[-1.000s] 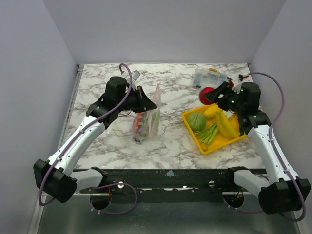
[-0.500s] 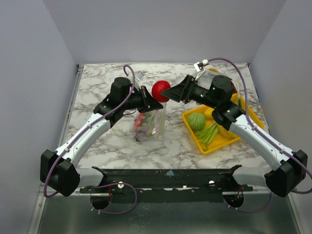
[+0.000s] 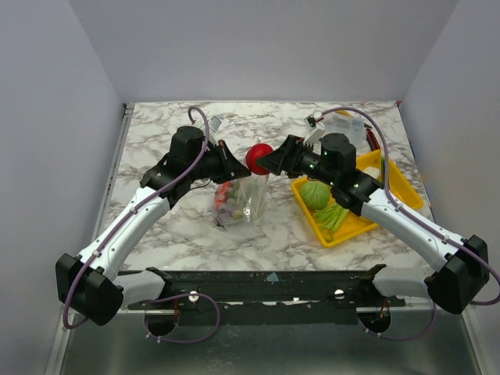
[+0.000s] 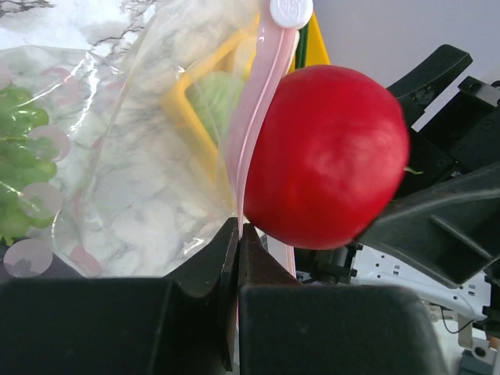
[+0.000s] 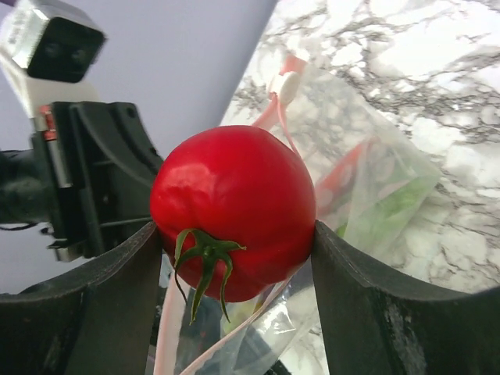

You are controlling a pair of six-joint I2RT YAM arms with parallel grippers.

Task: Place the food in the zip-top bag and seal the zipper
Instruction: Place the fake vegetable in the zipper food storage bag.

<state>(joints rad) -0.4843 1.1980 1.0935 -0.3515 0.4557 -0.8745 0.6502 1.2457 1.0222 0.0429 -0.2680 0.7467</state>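
Note:
The clear zip-top bag (image 3: pixel 238 201) stands upright at the table's middle with food inside. My left gripper (image 3: pixel 233 166) is shut on its pink zipper strip (image 4: pixel 254 117) and holds the mouth up. My right gripper (image 3: pixel 269 158) is shut on a round red tomato (image 3: pixel 258 155) and holds it right at the bag's mouth, touching the strip; the tomato also shows in the left wrist view (image 4: pixel 324 156) and the right wrist view (image 5: pixel 234 207). The white slider (image 4: pixel 291 11) sits at the strip's far end. A round green cabbage (image 3: pixel 315 194) lies in the yellow tray.
The yellow tray (image 3: pixel 406 187) at the right holds the green cabbage and long green vegetables (image 3: pixel 331 216). A rigid clear compartment box (image 3: pixel 349 127) stands at the back right. White walls close the table's left, back and right sides.
My right gripper carried the tomato from above the tray leftward to the bag's mouth, then lowered it slightly against the strip. My left gripper kept its hold on the zipper strip.

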